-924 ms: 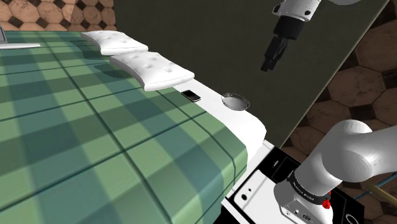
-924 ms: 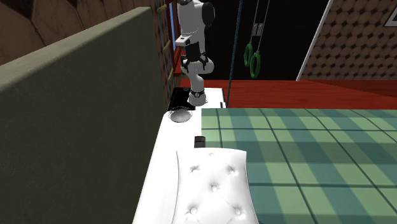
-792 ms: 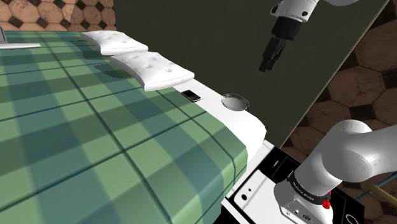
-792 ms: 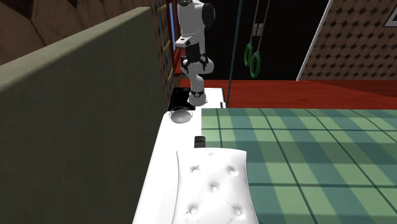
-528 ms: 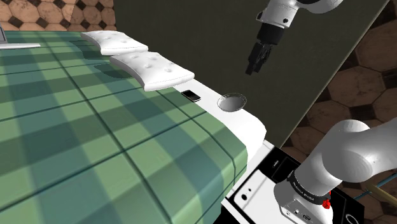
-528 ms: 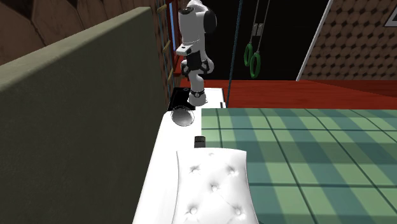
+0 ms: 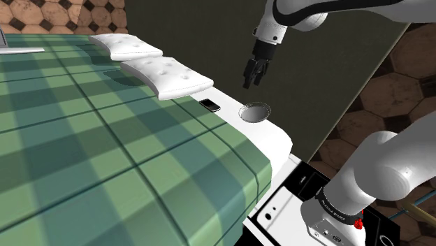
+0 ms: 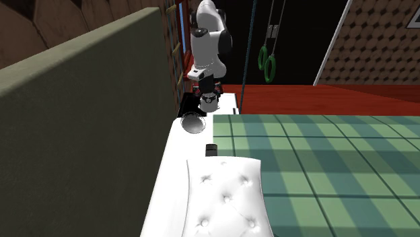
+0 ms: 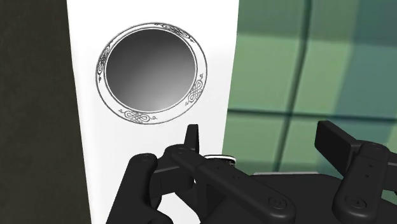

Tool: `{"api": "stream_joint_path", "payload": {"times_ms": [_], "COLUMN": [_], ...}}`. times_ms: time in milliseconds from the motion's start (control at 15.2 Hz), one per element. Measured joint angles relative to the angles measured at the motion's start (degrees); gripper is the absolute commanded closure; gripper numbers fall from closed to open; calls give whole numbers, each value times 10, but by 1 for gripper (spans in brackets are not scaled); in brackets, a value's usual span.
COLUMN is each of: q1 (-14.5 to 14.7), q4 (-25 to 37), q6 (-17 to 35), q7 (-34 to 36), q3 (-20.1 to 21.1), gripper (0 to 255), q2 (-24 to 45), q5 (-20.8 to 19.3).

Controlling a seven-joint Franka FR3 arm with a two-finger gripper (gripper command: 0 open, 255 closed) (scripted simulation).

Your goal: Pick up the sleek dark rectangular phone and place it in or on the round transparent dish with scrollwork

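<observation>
The dark rectangular phone (image 7: pixel 209 105) lies flat on the white strip along the bed's edge, just past the nearer pillow; it also shows as a small dark slab (image 8: pixel 211 149). The round clear dish (image 7: pixel 254 112) with a scrollwork rim sits on the same strip, a short way toward the stand, and holds nothing (image 9: pixel 151 75) (image 8: pixel 192 123). My gripper (image 7: pixel 251 77) hangs in the air above the dish, a little toward the phone. It is open, its black fingers (image 9: pixel 191 137) standing well apart with nothing between them.
A green checked blanket (image 7: pixel 105 154) covers the bed. Two white tufted pillows (image 7: pixel 166 75) (image 7: pixel 126 45) lie beyond the phone. A dark olive wall (image 7: pixel 209 35) runs close behind the white strip. The stand (image 7: pixel 293 203) is at the shoulder view's lower right.
The arm has swung toward the shoulder view's left and come lower, carrying the gripper from beyond the dish to above it. Phone has not moved.
</observation>
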Motion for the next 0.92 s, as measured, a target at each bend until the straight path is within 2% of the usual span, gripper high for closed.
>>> {"api": "stream_joint_path", "payload": {"times_ms": [594,924], "q1": [7,11], "q4": [101,194], "q6": [80,97], "q7": [4,8], "q3": [9,12], "gripper": [0,0], "q2": [187,301], "q5": [-6,-12]}}
